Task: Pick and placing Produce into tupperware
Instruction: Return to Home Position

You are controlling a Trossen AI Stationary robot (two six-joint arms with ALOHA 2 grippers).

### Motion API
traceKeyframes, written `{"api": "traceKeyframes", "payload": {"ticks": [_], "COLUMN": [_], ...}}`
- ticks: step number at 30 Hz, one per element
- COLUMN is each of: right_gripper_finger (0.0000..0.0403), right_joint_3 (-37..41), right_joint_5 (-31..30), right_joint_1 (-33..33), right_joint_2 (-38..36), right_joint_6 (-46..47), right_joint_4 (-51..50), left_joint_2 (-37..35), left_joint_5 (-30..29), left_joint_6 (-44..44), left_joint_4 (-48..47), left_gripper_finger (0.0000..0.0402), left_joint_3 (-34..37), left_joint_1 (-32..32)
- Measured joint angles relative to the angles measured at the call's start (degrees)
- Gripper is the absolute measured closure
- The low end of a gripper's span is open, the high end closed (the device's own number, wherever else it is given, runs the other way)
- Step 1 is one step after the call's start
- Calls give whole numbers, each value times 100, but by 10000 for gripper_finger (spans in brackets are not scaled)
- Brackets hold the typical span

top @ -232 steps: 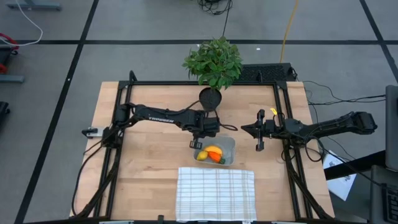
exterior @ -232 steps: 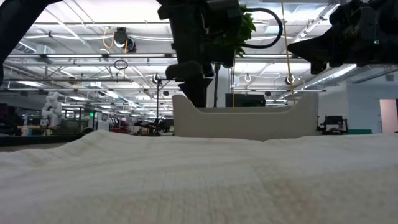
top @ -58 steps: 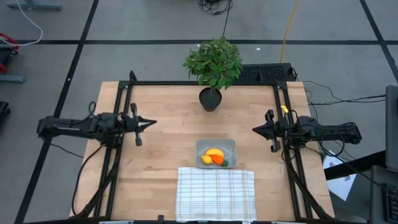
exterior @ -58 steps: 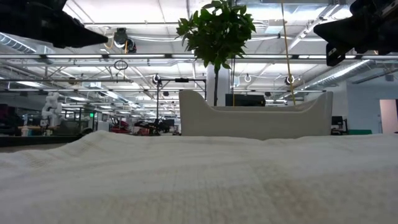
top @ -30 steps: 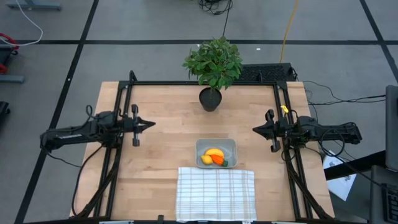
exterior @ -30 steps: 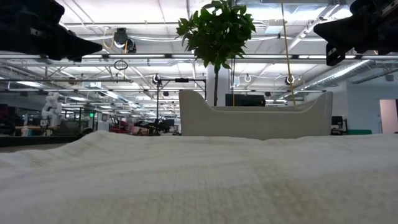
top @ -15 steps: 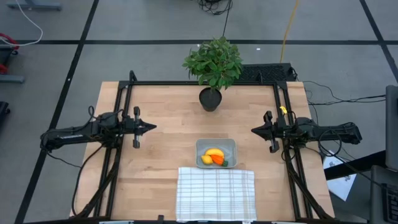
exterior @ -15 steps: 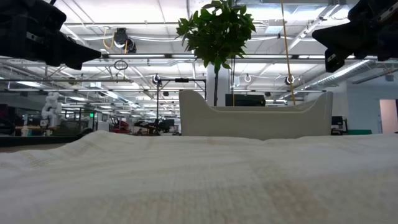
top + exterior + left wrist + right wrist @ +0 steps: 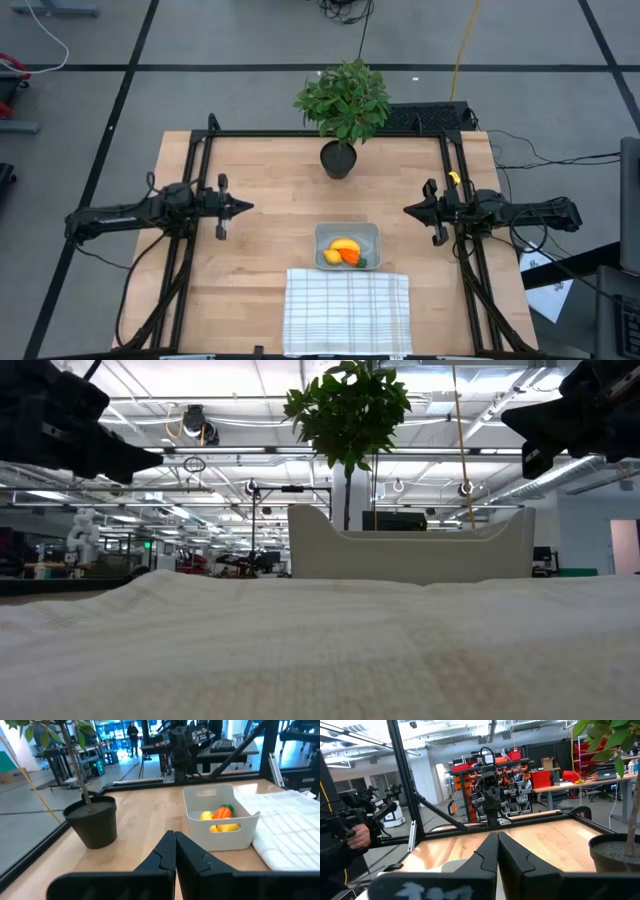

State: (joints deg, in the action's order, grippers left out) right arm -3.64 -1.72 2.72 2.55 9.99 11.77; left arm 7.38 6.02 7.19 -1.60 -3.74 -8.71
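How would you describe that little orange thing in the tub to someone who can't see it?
On the wooden table, between the leafy potted plant and the white checked cloth, sits a small shallow grey plastic tub. Of the three toy pieces inside, it is the orange carrot with a green top; the curved banana and round lemon are yellow.
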Motion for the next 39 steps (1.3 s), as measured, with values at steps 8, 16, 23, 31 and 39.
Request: {"api": "traceKeyframes", "payload": {"ticks": [8,16,23,31,39], "right_gripper_finger": [403,403,403,403,403], "right_joint_3": [45,193,205,278,278], "right_joint_5": [-4,-155,-155,-157,-155], "right_joint_1": [0,-2,-2,-2,-2], "right_joint_2": [0,0,-1,-2,-2], "right_joint_6": [3,124,147,127,25], "right_joint_4": [7,6,-78,-179,54], "left_joint_2": [0,0,7,9,11], "left_joint_5": [165,304,246,138,94], "left_joint_6": [-121,-130,-124,-183,-205], "left_joint_4": [480,413,361,338,325], "left_gripper_finger": [401,401,401,401,401], "left_joint_3": [320,320,316,316,313], "left_joint_1": [0,0,0,0,0]}}
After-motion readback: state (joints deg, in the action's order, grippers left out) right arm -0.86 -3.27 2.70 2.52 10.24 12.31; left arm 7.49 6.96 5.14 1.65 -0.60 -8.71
